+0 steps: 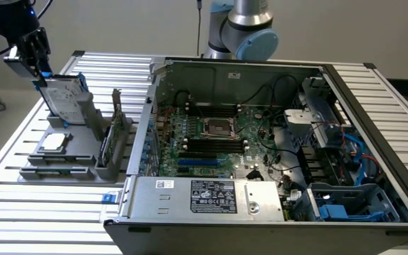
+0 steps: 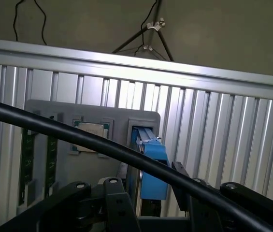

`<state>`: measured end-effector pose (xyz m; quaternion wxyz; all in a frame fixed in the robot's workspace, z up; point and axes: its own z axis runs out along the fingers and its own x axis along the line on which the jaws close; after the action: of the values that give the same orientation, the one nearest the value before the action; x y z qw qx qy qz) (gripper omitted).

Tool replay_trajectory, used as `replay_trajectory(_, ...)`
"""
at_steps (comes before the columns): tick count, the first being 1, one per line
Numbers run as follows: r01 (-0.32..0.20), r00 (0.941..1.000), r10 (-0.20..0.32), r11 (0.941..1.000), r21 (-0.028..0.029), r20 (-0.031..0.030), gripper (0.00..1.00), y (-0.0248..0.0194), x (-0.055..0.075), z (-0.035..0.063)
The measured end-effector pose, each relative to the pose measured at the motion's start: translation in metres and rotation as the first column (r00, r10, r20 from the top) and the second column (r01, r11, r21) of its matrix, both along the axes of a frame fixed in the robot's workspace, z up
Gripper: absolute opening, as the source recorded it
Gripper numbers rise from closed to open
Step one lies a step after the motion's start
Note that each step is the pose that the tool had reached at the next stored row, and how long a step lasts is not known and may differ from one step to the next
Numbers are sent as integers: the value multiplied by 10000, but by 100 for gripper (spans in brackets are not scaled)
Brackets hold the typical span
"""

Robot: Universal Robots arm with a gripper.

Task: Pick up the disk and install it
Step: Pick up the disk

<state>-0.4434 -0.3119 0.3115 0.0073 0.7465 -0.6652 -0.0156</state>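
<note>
A ribbed metal tabletop (image 1: 19, 212) stands before a pale wall. On it we see an open computer case (image 1: 374, 95), with a motherboard (image 1: 218, 138) inside and a blue drive cage (image 1: 353, 204) at its near corner on the exterior view's right. Beside the case, a grey holder (image 1: 55, 172) carries a square chip (image 1: 53, 141) lying flat and the disk (image 1: 66, 101) standing upright in a slot. The pincer (image 1: 41, 77) straddles the disk's top edge; we cannot tell whether it clamps.

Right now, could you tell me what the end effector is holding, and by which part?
It cannot be told: the end effector sits at the top end of the upright disk, which stands in the grey holder.
</note>
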Motion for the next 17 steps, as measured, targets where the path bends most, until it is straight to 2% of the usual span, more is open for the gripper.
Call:
replay_trajectory(8,0,9998,0,10000,-12,188,48,9,-1,-136)
replay_trajectory(11,0,9998,1,10000,-36,223,48,16,-11,-186)
replay_trajectory(13,0,9997,2,10000,-74,237,48,25,-18,-214)
replay_trajectory(17,0,9997,3,9999,-140,248,48,65,-21,-242)
